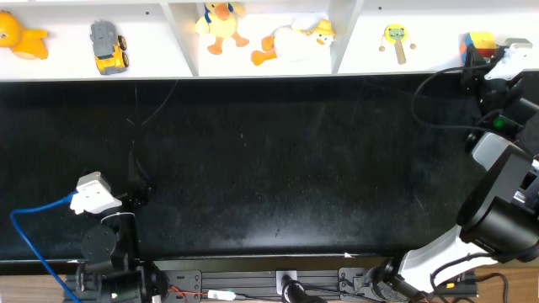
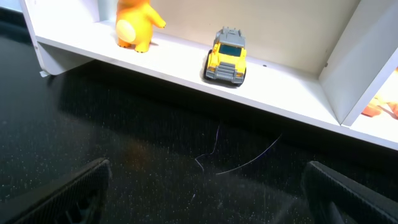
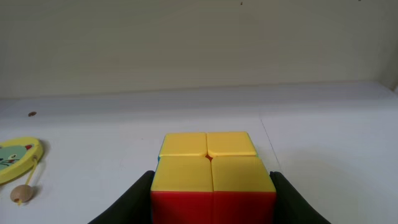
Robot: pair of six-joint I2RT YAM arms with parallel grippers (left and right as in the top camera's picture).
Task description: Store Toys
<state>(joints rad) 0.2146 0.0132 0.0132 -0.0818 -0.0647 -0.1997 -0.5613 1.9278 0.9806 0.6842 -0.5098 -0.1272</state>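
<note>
A colour cube with a yellow top and red front rests on the white shelf floor of the rightmost compartment. My right gripper is shut on it, one dark finger against each side. From above, the cube sits at the right end of the shelf with the right gripper on it. My left gripper hangs open over the black table, holding nothing and facing a yellow truck and an orange toy figure on the shelf.
The white shelf runs along the table's far edge, split into compartments. They hold an orange toy figure, the truck, two plush ducks and a yellow-green rattle. A blue cable trails by the left arm.
</note>
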